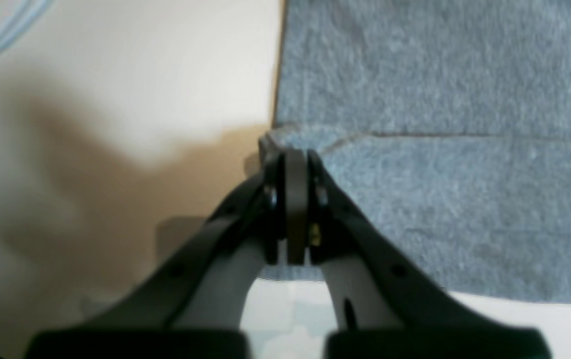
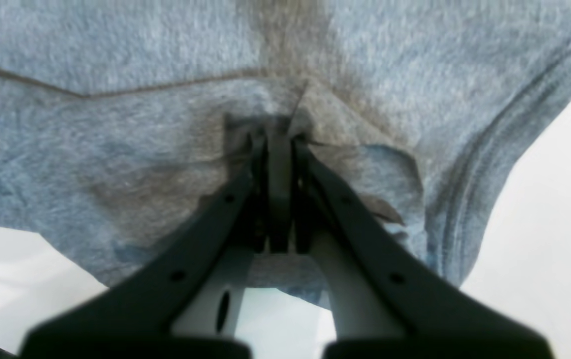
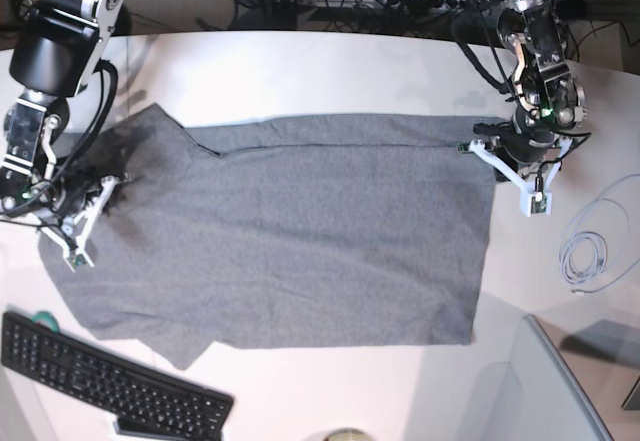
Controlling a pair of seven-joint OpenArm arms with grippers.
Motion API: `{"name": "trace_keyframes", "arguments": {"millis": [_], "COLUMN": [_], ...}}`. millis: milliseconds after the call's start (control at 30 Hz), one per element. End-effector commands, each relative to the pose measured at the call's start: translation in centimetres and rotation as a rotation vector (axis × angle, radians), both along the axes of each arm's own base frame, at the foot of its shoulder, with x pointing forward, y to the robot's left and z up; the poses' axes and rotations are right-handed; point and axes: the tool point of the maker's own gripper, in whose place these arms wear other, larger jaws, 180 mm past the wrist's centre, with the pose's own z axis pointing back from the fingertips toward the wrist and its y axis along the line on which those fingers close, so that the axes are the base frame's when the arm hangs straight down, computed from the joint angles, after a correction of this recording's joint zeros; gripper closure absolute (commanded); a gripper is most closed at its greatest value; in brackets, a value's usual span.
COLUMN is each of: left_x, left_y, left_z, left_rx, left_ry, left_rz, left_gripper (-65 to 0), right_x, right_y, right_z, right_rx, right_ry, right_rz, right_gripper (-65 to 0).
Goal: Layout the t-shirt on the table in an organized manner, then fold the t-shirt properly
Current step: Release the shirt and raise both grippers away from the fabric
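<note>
The grey t-shirt [image 3: 320, 241] lies spread across the white table [image 3: 330, 71], with a narrow strip folded over along its far edge. My left gripper [image 3: 480, 147] is at the shirt's far right corner. In the left wrist view its fingers are shut [image 1: 295, 152] on the corner of the t-shirt [image 1: 440, 199] where the fold line ends, beside bare table [image 1: 141, 75]. My right gripper [image 3: 112, 183] is at the shirt's left end near the sleeve. In the right wrist view it is shut [image 2: 278, 132] on a puckered bunch of the t-shirt [image 2: 116, 139].
A black keyboard [image 3: 110, 381] lies at the front left, just off the shirt's near left corner. A coiled white cable [image 3: 590, 251] rests at the right, and its strands show in the left wrist view [image 1: 6, 35]. A grey panel [image 3: 560, 391] fills the front right corner.
</note>
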Motion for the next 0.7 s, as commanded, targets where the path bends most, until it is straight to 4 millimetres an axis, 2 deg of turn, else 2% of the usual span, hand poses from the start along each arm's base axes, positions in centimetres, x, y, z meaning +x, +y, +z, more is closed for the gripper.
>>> {"name": "trace_keyframes", "arguments": {"millis": [0, 300, 400, 533, 667], "left_x": [1.0, 1.9, 2.0, 2.1, 2.0], "left_y": [0.6, 0.5, 0.4, 0.7, 0.8], "left_z": [1.1, -0.4, -0.3, -0.2, -0.2], "left_rx": [0.015, -0.020, -0.025, -0.020, -0.020], "left_ry": [-0.044, -0.015, -0.019, -0.020, -0.022], "left_rz": [0.002, 0.017, 0.018, 0.019, 0.022], "left_gripper": [0.0, 0.0, 0.0, 0.0, -24.7], "right_x": [1.8, 2.4, 2.6, 2.8, 2.0], "right_y": [-0.9, -0.6, -1.2, -2.3, -3.0], "right_z": [1.7, 1.9, 2.5, 4.5, 6.2], "right_rx": [-0.011, 0.004, 0.007, 0.039, 0.031], "right_ry": [-0.071, -0.121, -0.144, -0.232, -0.300], "right_rz": [-0.027, -0.041, -0.070, -0.176, -0.209], "right_gripper": [-0.5, -2.6, -11.9, -22.4, -27.0]}}
